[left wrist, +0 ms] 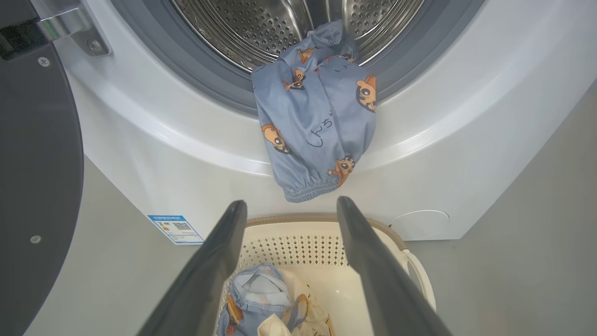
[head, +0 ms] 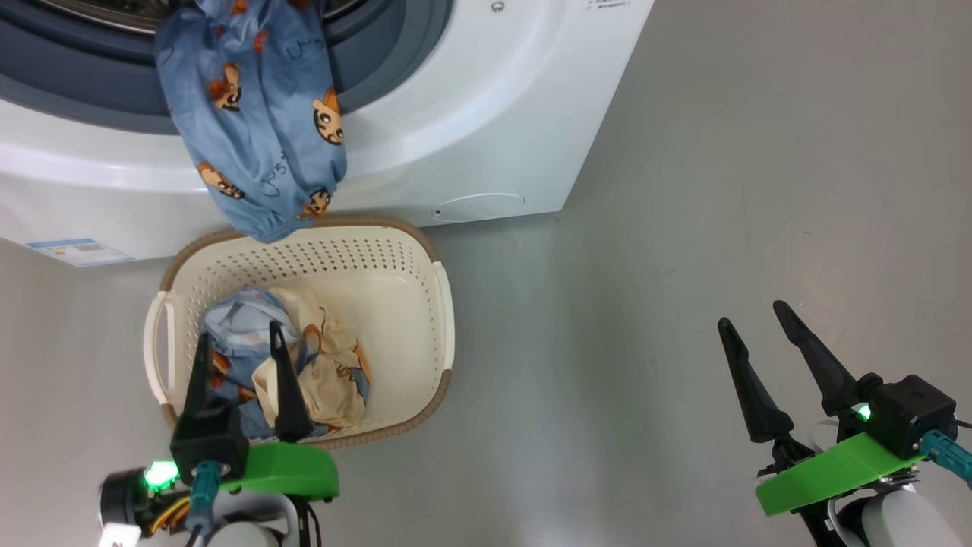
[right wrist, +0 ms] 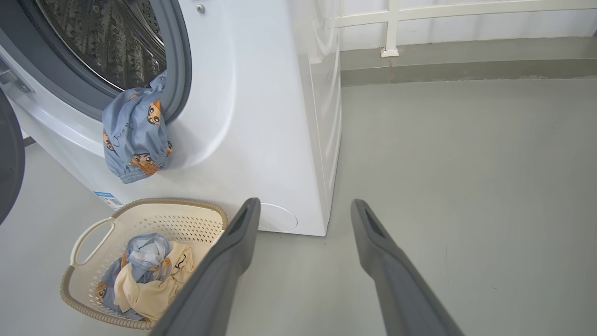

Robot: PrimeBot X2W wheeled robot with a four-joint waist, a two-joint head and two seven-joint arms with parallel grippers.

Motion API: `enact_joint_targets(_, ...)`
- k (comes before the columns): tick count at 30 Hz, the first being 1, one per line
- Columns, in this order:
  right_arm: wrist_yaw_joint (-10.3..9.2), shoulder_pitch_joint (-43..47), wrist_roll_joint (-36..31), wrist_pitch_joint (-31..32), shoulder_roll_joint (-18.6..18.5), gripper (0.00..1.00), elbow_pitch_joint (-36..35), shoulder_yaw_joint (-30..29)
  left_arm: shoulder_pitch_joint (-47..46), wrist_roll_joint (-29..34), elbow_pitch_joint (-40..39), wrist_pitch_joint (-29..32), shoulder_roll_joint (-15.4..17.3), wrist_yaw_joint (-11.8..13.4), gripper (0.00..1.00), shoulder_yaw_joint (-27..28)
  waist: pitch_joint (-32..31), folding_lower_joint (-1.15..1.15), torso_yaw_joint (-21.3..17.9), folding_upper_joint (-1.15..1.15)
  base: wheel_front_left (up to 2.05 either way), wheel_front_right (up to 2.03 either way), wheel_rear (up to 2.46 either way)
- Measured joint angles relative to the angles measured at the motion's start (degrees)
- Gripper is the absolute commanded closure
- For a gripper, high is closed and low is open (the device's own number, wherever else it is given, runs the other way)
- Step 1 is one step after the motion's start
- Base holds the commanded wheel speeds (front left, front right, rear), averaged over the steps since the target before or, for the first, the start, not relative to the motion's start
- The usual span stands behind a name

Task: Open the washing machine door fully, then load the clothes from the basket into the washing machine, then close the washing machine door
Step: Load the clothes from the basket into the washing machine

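At the far left of the left wrist view stands the one washing machine door [left wrist: 32,163], swung open, its broad dark face to the camera. Next, in the head view, comes one blue label sticker [head: 76,249] low on the white front. In the lower left of that frame the left gripper [head: 239,333] hovers over the basket with its two dark fingers apart and nothing between them.

There is one basket [head: 395,304], on the floor, touching or just short of the machine's front. In it lies a small heap of clothes: one light blue printed piece [head: 235,319] and one cream piece [head: 334,372]; whether more lie underneath I cannot tell. One more blue bear-print garment [head: 258,121] hangs out of the drum [left wrist: 261,23] over the grey gasket [left wrist: 205,79], its elastic hem just above the basket's rim.

The one washing machine [head: 471,114] fills the upper frame, with one round cover [head: 478,207] at its lower right. In the lower right corner, the right gripper [head: 750,314] hangs over the floor, fingers spread and empty.

The floor [head: 683,228] is smooth, pale grey and faintly scuffed. In the right wrist view a white railing [right wrist: 392,28] runs along the far wall above a grey kerb.
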Motion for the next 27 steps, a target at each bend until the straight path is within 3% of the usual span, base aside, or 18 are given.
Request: enact_joint_targets(27, 0.00, 1.6, -1.4, 0.0, 0.3, 0.00, 0.5, 0.5, 5.5, -1.8, -1.3, 0.0, 0.1, -0.7, 0.00, 0.4, -3.1, 0.00, -1.2, 0.00, 0.00, 0.00, 0.00)
